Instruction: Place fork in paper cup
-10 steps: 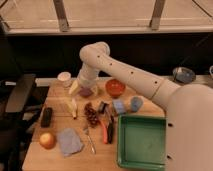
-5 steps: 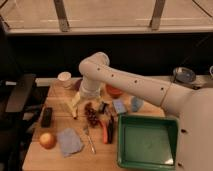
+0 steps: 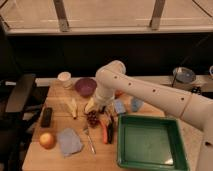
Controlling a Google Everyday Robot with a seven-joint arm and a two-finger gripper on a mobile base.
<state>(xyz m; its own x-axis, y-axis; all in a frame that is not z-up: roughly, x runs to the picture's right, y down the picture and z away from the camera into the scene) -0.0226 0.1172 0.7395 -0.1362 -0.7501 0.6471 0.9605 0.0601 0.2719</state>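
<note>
Camera view: end effector (image 3: 104, 111) held low over table (image 3: 57, 107) centre, beside grapes (image 3: 93, 118), fingers spread apart. Fork (image 3: 90, 141) laid flat near front; paper cup (image 3: 65, 79) stood at back-left, well apart.

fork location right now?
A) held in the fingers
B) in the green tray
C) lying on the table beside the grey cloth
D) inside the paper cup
C: the fork lies flat on the table just right of the grey cloth, while the gripper is further back over the grapes and the paper cup stands at the far-left corner.
</note>
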